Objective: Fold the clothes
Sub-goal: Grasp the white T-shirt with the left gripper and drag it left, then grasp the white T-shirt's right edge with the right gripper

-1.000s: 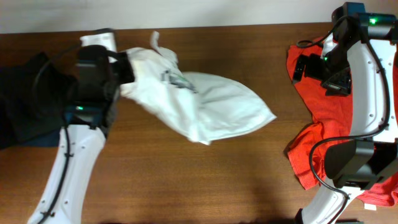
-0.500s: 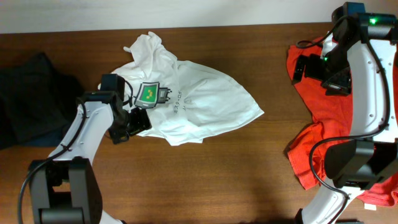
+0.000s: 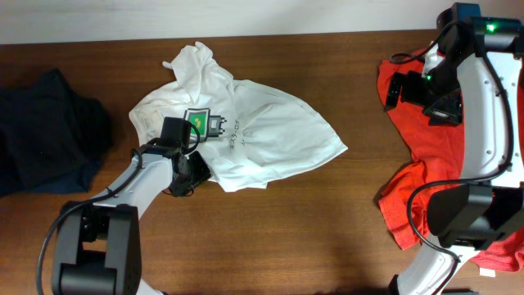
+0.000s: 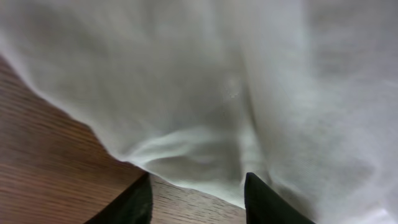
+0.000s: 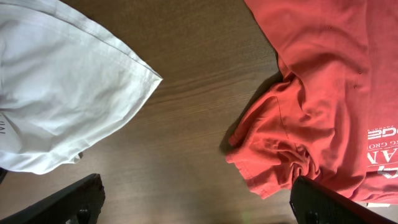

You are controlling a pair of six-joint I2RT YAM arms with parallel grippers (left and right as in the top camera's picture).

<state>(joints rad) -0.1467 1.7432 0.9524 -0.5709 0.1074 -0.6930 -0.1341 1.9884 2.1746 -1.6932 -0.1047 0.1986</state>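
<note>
The white T-shirt [image 3: 262, 135] lies crumpled on the wooden table, its green-and-black print [image 3: 196, 121] facing up. My left gripper [image 3: 195, 169] is low at the shirt's front-left edge. In the left wrist view it [image 4: 199, 205] is open, with bare wood between the fingertips [image 4: 134, 202] and the white cloth [image 4: 217, 93] just ahead. My right gripper [image 3: 407, 88] is raised over the red T-shirt [image 3: 409, 131] at the right and is open and empty [image 5: 199, 208]. The red shirt's white lettering [image 5: 380, 146] shows in the right wrist view. The dark navy garment [image 3: 41, 139] lies at the far left.
The table's far edge [image 3: 286, 34] runs along the top. The right arm reaches over the red shirt. Bare wood [image 3: 286, 238] lies in front of the white shirt and between it and the red one [image 5: 205, 106].
My left gripper let go of the white shirt, which dropped flat with the print up. The gripper then came down and moved right to the shirt's front-left edge. The right arm has not moved.
</note>
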